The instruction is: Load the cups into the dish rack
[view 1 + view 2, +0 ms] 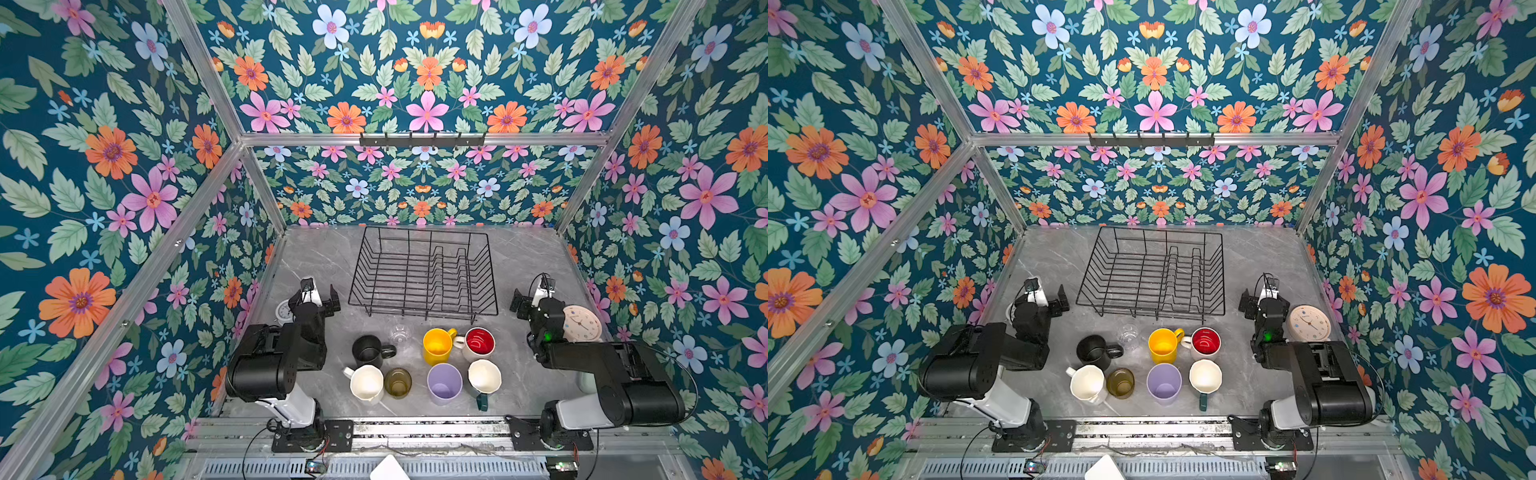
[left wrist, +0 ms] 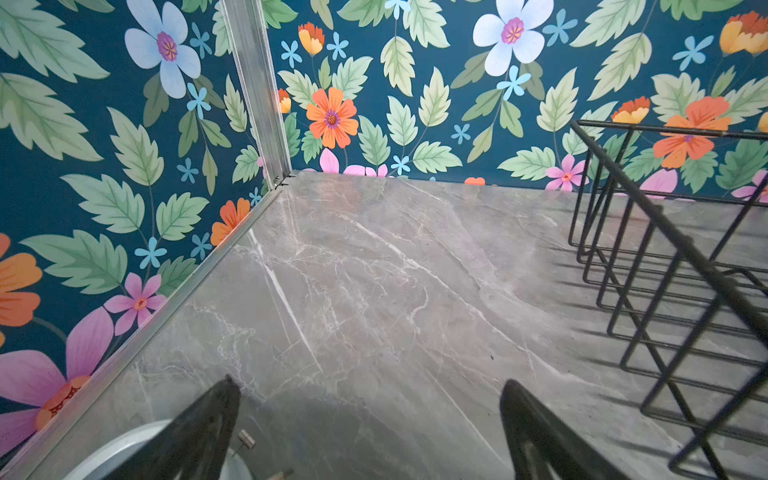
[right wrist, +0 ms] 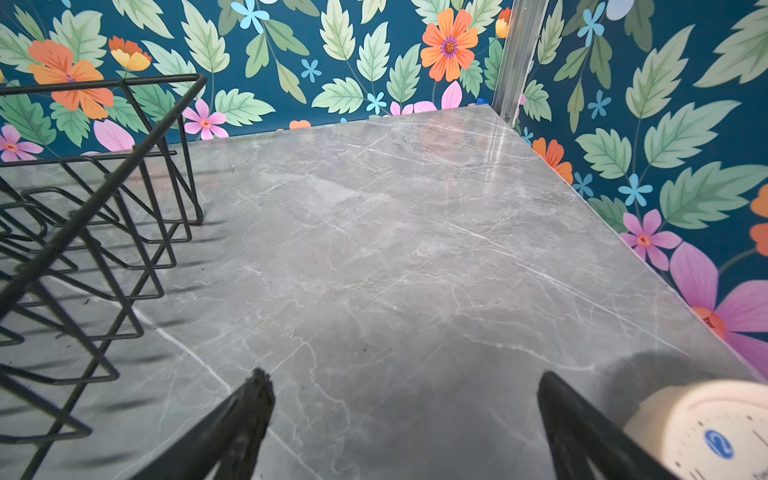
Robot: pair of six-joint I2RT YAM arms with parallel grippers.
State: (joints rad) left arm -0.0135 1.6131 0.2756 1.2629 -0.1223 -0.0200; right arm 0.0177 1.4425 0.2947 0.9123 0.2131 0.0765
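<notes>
Black wire forms the dish rack (image 1: pixel 424 272), which sits empty at the back of the worktop (image 1: pixel 316 257) in both top views. All eight cups (image 1: pixel 436 345) stand upright in two rows in front of it, behind where both arms point. The black mug (image 1: pixel 368 351) lies nearest the left fingers (image 1: pixel 333 297), and the red-inside mug (image 1: pixel 479 343) lies nearest the right fingers (image 1: pixel 517 301). In the left wrist view the fingers are spread and released, with bare worktop between them, the rack alongside and no cup in sight. The right wrist view shows the same, with a cream clock (image 3: pixel 706 432) just beside one finger. Either arm will likely have to draw back towards the cups first.

Dish rack (image 1: pixel 422 271) is matt wire; table (image 1: pixel 316 257) perhaps polished marble.
</notes>
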